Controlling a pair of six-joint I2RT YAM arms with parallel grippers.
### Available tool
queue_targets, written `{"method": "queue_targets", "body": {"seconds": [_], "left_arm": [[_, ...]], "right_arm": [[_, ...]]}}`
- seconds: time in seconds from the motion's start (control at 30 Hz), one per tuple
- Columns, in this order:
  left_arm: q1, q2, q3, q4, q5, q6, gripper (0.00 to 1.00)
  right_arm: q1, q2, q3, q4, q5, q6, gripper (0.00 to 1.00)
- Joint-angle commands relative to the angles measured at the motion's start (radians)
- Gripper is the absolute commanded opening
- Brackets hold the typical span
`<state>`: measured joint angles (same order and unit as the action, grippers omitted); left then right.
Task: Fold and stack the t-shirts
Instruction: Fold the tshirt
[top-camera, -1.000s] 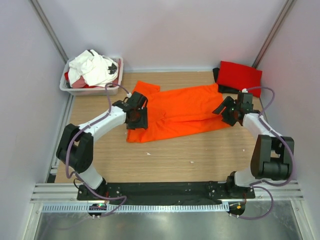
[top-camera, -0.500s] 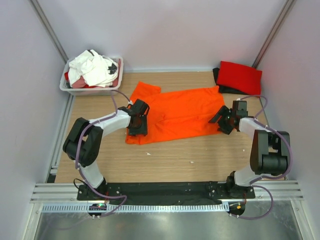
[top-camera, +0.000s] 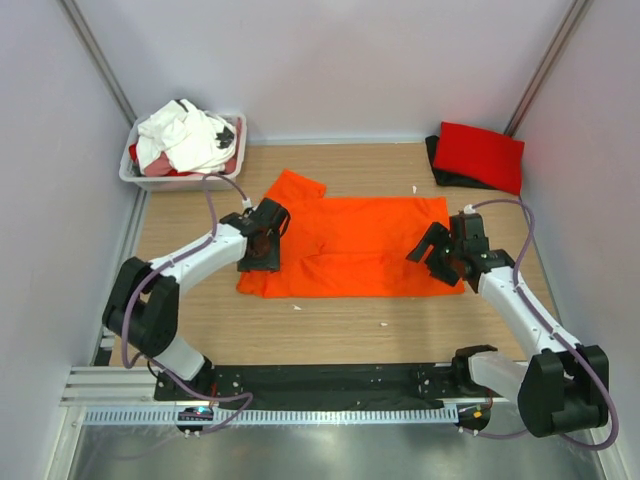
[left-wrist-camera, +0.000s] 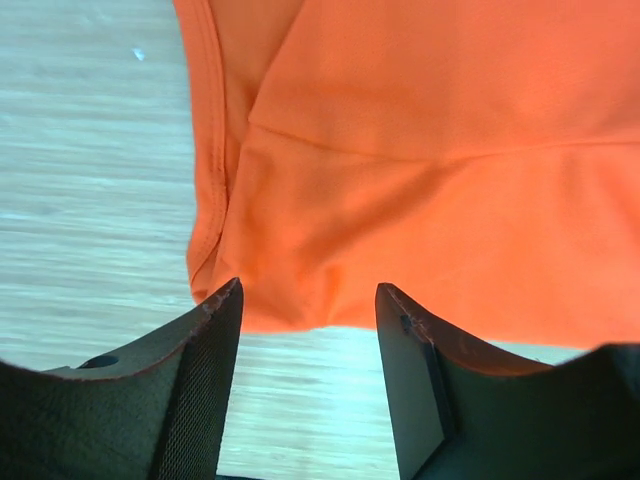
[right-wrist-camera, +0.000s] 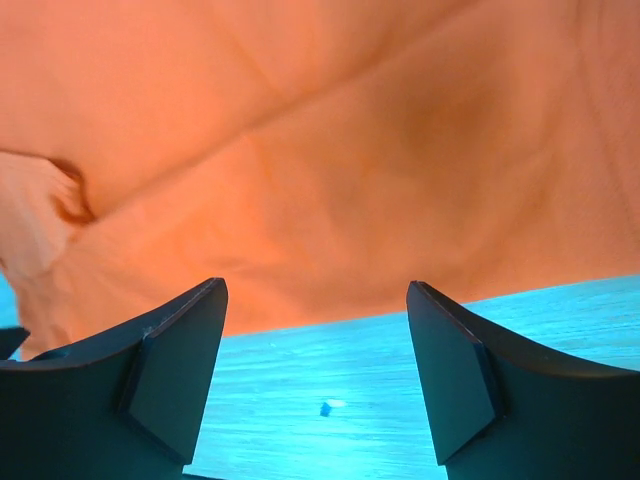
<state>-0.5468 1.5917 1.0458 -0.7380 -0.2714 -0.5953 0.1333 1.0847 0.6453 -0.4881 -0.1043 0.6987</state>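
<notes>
- Orange t-shirt (top-camera: 350, 245): spread flat in the middle of the wooden table (top-camera: 340, 320), between the two arms, with one sleeve pointing toward the far left.
- Left gripper (top-camera: 262, 242): over the shirt's left edge. The wrist view shows the jaws wide apart and clamping nothing, with the shirt's near corner and hem lying between the fingertips (left-wrist-camera: 222, 310).
- Right gripper (top-camera: 440, 255): at the shirt's right edge, jaws wide apart and empty. The edge of the cloth lies just ahead of the fingertips (right-wrist-camera: 205, 310), with bare table between them.
- Red t-shirt (top-camera: 480, 152): folded in the far right corner, resting on a folded black t-shirt (top-camera: 440, 172).
- White tub (top-camera: 180, 182): in the far left corner, heaped with crumpled white t-shirts (top-camera: 185, 135), well apart from the orange one.
</notes>
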Motion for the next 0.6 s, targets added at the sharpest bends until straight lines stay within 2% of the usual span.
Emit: {"method": "queue_targets", "body": {"seconds": [0.0,0.17,0.27,0.3,0.37,0.4,0.5,0.53,0.57], "left_arm": [[-0.018,-0.096,0.108,-0.089,-0.068,0.037,0.57],[-0.013,-0.115,0.238,-0.075,-0.094,0.106,0.67],[0.011,-0.035,0.350,-0.060,-0.085,0.166,0.73],[0.025,-0.006,0.456,-0.063,-0.068,0.181,0.74],[0.074,0.106,0.569,-0.081,-0.046,0.215,0.74],[0.090,0.141,0.688,-0.081,-0.034,0.227,0.74],[0.143,0.305,0.831,-0.054,0.038,0.282,0.73],[0.166,0.383,0.911,-0.034,0.090,0.316,0.72],[0.176,0.431,0.950,-0.031,0.110,0.316,0.72]], "right_arm": [[0.008,-0.013,0.147,-0.067,0.095,-0.014,0.79],[0.008,0.053,0.206,-0.018,0.072,-0.038,0.79],[0.023,0.041,0.179,0.037,0.058,-0.025,0.78],[0.034,0.018,0.124,0.102,0.067,-0.016,0.79],[0.068,-0.090,0.050,0.192,0.049,0.011,0.79],[0.078,-0.127,-0.017,0.259,0.045,0.027,0.79],[0.121,-0.215,-0.138,0.368,-0.004,0.068,0.82],[0.127,-0.242,-0.175,0.466,-0.091,0.102,0.82],[0.134,-0.243,-0.220,0.467,-0.131,0.123,0.82]]}}
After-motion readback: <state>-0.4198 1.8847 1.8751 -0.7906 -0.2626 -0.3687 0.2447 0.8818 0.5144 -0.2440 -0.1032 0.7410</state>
